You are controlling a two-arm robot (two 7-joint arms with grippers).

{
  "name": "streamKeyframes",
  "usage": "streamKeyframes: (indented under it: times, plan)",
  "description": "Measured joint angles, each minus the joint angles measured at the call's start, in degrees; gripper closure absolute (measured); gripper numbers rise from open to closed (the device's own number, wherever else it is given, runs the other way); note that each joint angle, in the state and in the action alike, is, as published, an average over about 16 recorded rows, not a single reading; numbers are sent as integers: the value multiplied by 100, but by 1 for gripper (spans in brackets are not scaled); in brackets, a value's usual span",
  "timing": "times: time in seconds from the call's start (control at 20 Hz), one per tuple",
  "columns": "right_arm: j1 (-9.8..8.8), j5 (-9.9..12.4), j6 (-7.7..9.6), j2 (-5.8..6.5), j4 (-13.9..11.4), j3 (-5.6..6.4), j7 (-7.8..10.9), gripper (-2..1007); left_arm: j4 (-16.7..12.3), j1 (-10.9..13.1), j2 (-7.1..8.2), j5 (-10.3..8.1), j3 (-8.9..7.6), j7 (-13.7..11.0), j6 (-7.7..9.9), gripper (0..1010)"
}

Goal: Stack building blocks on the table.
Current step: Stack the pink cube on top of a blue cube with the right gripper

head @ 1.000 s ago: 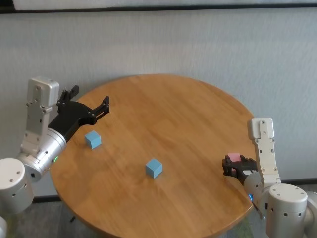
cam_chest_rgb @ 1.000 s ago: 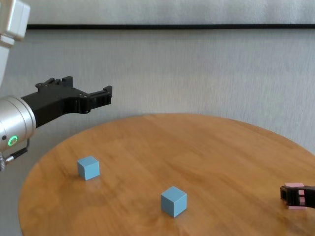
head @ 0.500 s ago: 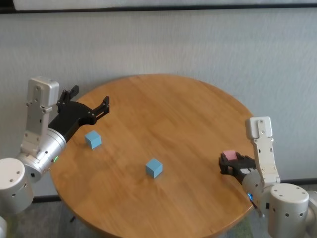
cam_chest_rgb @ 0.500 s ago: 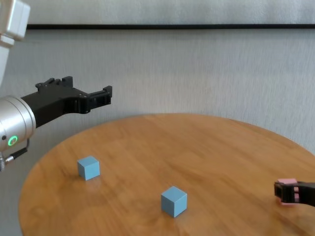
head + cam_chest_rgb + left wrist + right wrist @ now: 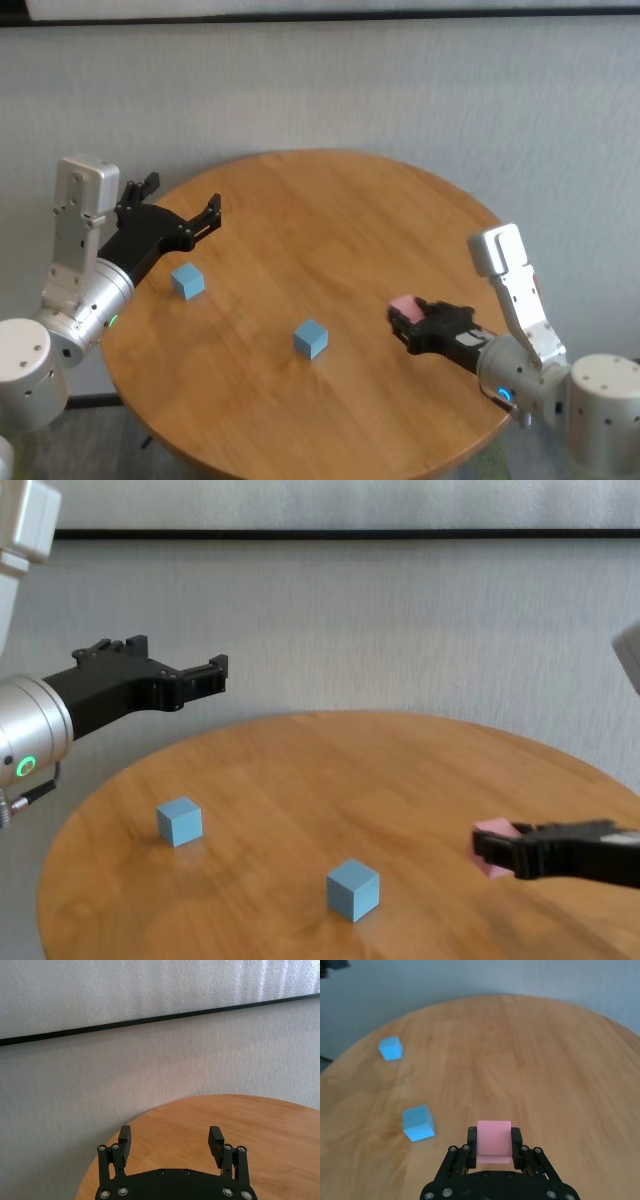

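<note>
My right gripper (image 5: 405,322) (image 5: 494,1144) (image 5: 493,849) is shut on the pink building block (image 5: 404,305) (image 5: 493,1140) (image 5: 490,840) and holds it a little above the round wooden table (image 5: 340,215), right of centre. A light blue building block (image 5: 311,338) (image 5: 418,1122) (image 5: 352,888) rests on the table to the left of that gripper. Another light blue building block (image 5: 187,280) (image 5: 390,1048) (image 5: 179,820) lies near the table's left edge. My left gripper (image 5: 185,208) (image 5: 170,1141) (image 5: 170,667) hangs open above that left edge, holding nothing.
A pale wall with a dark horizontal strip (image 5: 340,534) stands close behind the table. The table's far half (image 5: 330,200) holds nothing else.
My right gripper has carried the pink block leftward from the table's right edge toward the middle blue block. The left arm and both blue blocks have not moved.
</note>
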Motion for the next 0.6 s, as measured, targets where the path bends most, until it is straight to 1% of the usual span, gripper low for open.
streamKeyframes:
  times: [0.15, 0.3, 0.35, 0.45, 0.6]
  plan:
    - [156, 75, -6, 211, -42, -145, 618, 646, 0, 0, 0, 0, 0, 0, 0, 9]
    - [328, 131, 15, 404, -85, -316, 1152, 646, 0, 0, 0, 0, 0, 0, 0, 9]
    - [385, 141, 26, 461, -98, -375, 1295, 646, 0, 0, 0, 0, 0, 0, 0, 9]
    - [496, 151, 68, 552, -122, -493, 1524, 646, 0, 0, 0, 0, 0, 0, 0, 9]
    - [656, 145, 158, 644, -150, -678, 1776, 646, 0, 0, 0, 0, 0, 0, 0, 9]
